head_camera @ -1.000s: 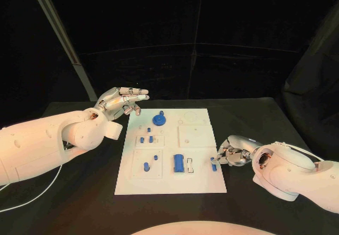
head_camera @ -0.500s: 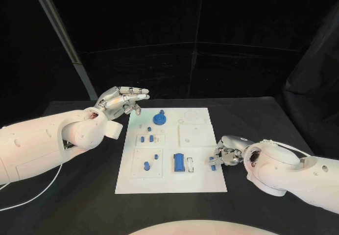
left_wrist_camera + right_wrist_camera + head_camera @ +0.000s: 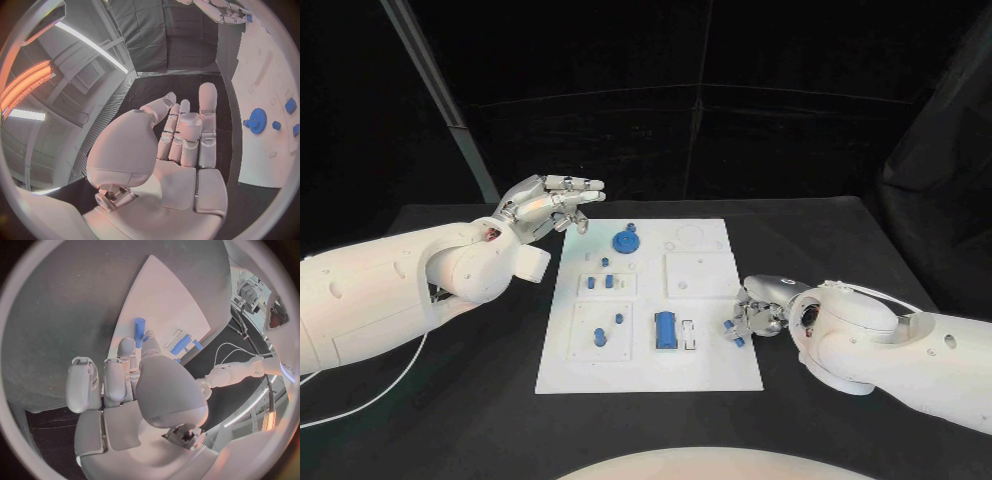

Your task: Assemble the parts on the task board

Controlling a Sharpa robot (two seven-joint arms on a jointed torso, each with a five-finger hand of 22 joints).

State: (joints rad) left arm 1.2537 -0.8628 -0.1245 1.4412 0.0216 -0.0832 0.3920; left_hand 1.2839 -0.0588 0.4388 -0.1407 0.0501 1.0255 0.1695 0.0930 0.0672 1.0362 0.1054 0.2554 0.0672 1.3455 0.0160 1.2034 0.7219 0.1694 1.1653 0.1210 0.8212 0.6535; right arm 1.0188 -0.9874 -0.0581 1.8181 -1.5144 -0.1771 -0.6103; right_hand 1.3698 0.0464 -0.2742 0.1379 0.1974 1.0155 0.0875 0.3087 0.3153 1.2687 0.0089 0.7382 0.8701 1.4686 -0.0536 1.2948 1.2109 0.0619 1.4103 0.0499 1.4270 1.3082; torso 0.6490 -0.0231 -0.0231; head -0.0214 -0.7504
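Right hand (image 3: 759, 318) is parked at the right edge of the task board (image 3: 704, 375), fingers curled in tight around a small blue peg (image 3: 139, 331). From the wrist view the peg looks pinched at the fingertips, sticking out past them, with the board just underneath. Left hand (image 3: 548, 207) is held up off the table beyond the board's far-left corner, fingers partly bent and one curled in toward the palm, nothing gripped.

On the board itself, a blue gear (image 3: 626, 243) is seen near the far edge, a few short blue pins (image 3: 599, 282) are standing in the block below it, and a bigger blue block (image 3: 666, 332) is sitting in the near row, just left of the pinched peg.

Handling-wise, the peg is judged to be light, rigid plastic, probably smooth enough to twist or slip if squeezed off-centre. It's best gripped around the middle of the shaft so the lower end is left free for whatever hole it goes into. No real fragility is expected, but it's easily tilted.
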